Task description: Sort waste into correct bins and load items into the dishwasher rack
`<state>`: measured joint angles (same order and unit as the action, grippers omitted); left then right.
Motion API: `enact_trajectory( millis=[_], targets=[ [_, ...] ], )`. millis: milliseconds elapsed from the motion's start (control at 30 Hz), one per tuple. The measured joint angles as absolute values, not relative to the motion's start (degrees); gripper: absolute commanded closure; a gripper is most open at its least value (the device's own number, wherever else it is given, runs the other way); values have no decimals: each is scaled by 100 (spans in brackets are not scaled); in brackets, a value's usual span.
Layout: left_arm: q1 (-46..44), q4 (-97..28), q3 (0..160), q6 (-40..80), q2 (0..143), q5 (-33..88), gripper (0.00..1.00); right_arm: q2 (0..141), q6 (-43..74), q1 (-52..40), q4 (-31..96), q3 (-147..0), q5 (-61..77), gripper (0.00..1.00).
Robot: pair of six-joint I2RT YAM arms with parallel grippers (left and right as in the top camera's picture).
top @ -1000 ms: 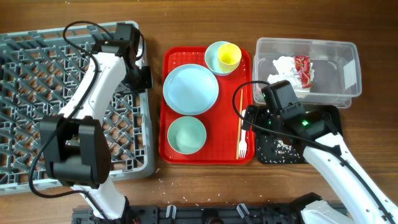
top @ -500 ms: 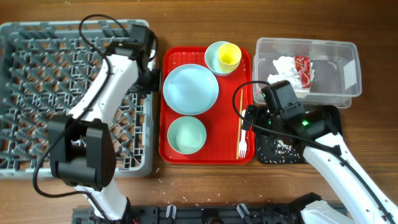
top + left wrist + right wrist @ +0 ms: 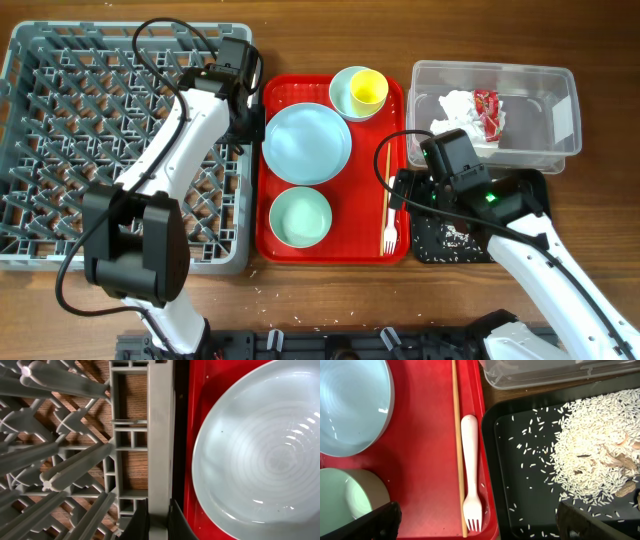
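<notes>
The rubbish looks sorted. The small red printed snack wrapper (image 3: 486, 108) and the crumpled white tissue (image 3: 455, 108) lie in the clear rectangular plastic tub (image 3: 560, 110). The loose white rice with beige food scraps (image 3: 592, 460) lies in the shallow black rectangular tray (image 3: 520, 490). A few grains lie on the red plastic tray.

The dishes are not loaded yet. The big square grey plastic dishwasher rack (image 3: 60, 150) has nothing in it. It sits on the left, just beside the red plastic tray (image 3: 350, 235).

On that tray are the pale mint-blue round plate (image 3: 306, 143), the small pale front bowl (image 3: 300, 217), the small pale back bowl (image 3: 342, 100) with the small yellow cup (image 3: 368, 90) in it, the white plastic fork (image 3: 470, 460) and the thin wooden chopsticks (image 3: 456, 435).

The fork lies long-ways from back to front, with its prongs pointing to the front of the desk. The chopsticks lie right beside it, the same way.

The left fingers (image 3: 136, 527) are pinched tight on the rack's side wall next to the plate. The right fingers (image 3: 365, 522) are spread wide over the fork and hold nothing.
</notes>
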<state>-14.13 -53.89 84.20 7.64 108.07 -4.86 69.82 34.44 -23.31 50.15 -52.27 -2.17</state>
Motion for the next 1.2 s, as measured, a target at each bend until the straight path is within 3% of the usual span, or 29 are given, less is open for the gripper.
enact_trajectory(
  millis=[367, 867, 1200],
  targets=[
    [-1431, -5682, 8438, 827, 10807, -467, 96, 6982, 3444, -2331, 5015, -5227, -217, 0],
    [-1472, -5813, 8449, 1933, 10807, -495, 96, 6982, 3441, -2331, 5015, -5227, -217, 0],
    [-1483, -6025, 8449, 1179, 10801, -506, 96, 6982, 3441, -2331, 5015, -5227, -217, 0]
  ],
)
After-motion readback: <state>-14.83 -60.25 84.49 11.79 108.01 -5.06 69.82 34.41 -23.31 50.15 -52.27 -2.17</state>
